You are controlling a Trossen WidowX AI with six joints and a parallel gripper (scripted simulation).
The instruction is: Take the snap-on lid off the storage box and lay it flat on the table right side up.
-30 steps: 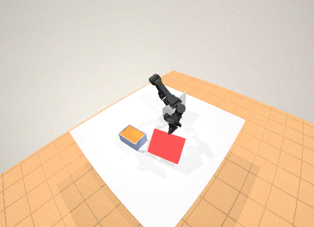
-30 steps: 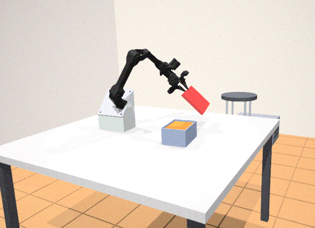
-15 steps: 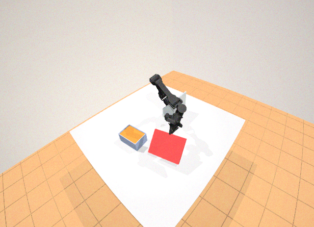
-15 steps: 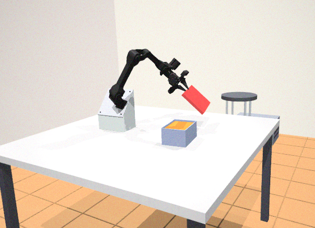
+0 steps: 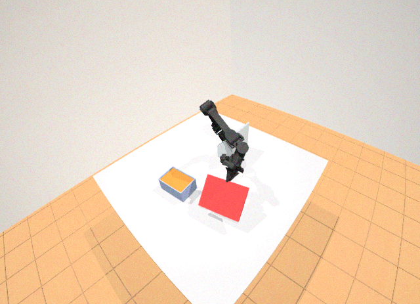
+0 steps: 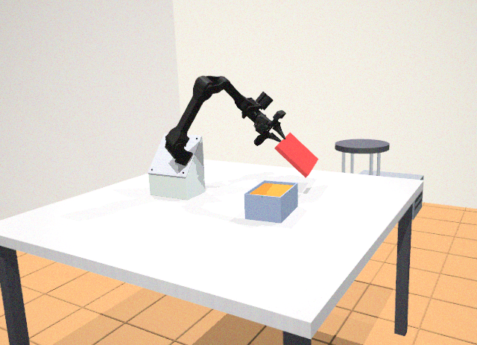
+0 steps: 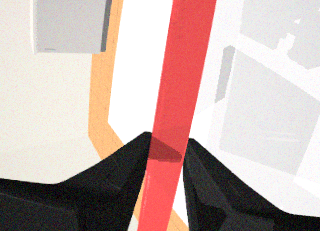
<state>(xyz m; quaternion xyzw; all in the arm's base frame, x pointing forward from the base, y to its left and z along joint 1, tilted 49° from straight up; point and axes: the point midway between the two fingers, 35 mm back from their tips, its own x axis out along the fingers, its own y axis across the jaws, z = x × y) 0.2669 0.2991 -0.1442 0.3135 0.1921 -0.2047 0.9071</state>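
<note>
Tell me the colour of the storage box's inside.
Orange, inside the blue rectangular storage box; the top view shows it best.

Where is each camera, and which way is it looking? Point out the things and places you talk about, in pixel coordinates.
Top: high above the white table (image 5: 203, 260) (image 6: 192, 252), looking slantwise down; it shows the black arm (image 5: 222, 124) (image 6: 192, 106) and gripper (image 5: 233, 176) (image 6: 282, 139) (image 7: 167, 142).
Exterior: beside the table, looking across it and slightly down; it shows the arm and gripper.
Wrist: on the arm by the gripper, looking out past its two black fingers.
Top and exterior share the open blue box (image 5: 172, 190) (image 6: 263, 209).
</note>
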